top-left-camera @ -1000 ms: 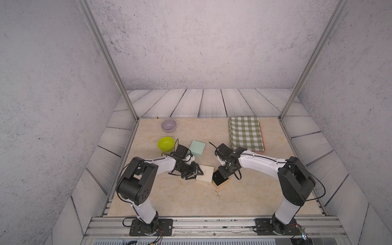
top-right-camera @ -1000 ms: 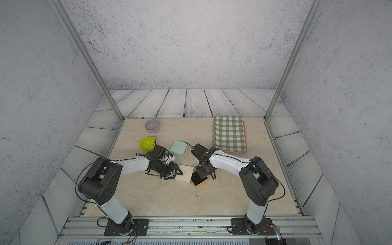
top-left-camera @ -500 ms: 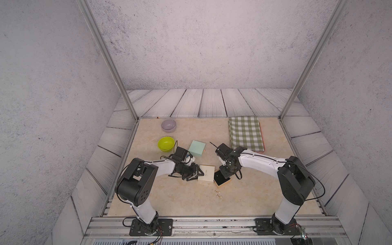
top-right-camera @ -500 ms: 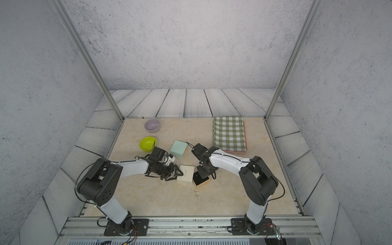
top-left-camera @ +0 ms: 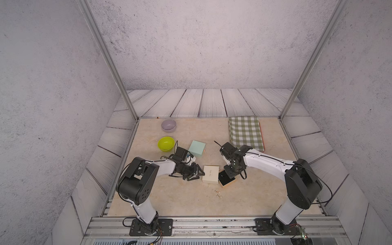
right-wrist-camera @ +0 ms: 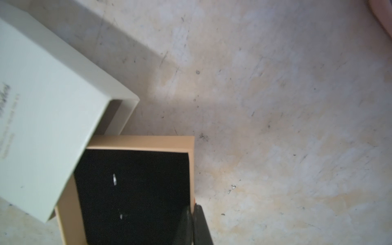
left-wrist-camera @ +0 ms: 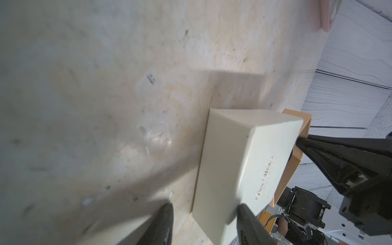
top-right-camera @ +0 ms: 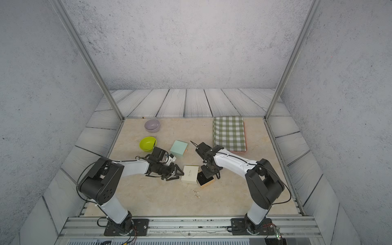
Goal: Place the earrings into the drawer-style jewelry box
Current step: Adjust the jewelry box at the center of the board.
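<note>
2 things decide this moment: your left end effector (top-left-camera: 196,174) stands spread, 1 fingertip (left-wrist-camera: 246,220) at the cream sleeve (top-left-camera: 210,174) of the jewelry box, the other beside it over the desk (top-left-camera: 180,199); whether it actually presses the sleeve, you cannot tell. Your right end effector (right-wrist-camera: 194,224) is pressed together on the rim of the tan drawer (right-wrist-camera: 140,142), which is drawn partly out, black lining exposed. The earrings (top-left-camera: 217,192) lie loose on the desk just in front of the drawer, apart from it; 2 pale glints on the lining may be others, too small to tell. If the sleeve is not braced, it will likely slide with the drawer. A slipping rim pinch could jerk the drawer and scatter those tiny pieces.
</note>
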Robot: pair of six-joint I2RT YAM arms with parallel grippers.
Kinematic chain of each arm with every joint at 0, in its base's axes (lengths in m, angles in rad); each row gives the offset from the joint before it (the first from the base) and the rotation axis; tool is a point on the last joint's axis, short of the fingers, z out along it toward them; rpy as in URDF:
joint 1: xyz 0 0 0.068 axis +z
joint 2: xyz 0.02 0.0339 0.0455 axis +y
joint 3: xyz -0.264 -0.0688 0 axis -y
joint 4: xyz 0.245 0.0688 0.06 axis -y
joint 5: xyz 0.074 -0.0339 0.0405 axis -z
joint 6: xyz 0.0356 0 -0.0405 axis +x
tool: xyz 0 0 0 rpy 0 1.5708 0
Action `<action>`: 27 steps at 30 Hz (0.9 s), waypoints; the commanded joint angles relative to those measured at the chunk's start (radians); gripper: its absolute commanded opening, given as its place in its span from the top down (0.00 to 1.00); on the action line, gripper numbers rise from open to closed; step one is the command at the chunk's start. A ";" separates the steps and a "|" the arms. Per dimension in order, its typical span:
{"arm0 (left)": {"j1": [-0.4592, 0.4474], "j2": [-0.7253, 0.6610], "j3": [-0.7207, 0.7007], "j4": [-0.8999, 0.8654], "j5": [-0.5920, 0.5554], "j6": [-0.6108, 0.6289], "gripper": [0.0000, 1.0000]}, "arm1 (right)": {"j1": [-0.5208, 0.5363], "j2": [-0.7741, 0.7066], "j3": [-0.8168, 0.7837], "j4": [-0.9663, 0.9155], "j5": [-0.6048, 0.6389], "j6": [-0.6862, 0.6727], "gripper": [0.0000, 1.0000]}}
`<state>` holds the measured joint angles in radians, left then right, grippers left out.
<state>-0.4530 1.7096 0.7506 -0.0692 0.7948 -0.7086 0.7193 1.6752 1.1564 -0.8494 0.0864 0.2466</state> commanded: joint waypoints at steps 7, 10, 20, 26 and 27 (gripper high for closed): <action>-0.003 -0.109 0.005 -0.176 -0.105 0.052 0.49 | 0.001 0.125 0.150 -0.014 -0.037 -0.053 1.00; 0.001 -0.178 0.027 -0.273 -0.156 0.098 0.49 | 0.000 0.156 0.191 0.013 -0.061 -0.119 1.00; 0.023 -0.092 0.291 -0.432 -0.248 0.230 0.47 | 0.000 0.169 0.155 0.104 -0.100 -0.166 1.00; 0.011 0.022 0.409 -0.372 -0.216 0.207 0.47 | 0.000 0.154 0.108 0.146 -0.119 -0.165 1.00; 0.007 0.040 0.429 -0.371 -0.214 0.206 0.47 | 0.000 0.158 0.108 0.148 -0.123 -0.163 1.00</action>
<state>-0.4362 1.7191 1.1362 -0.4370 0.5789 -0.5190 0.7189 1.8542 1.2755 -0.7139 -0.0116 0.0929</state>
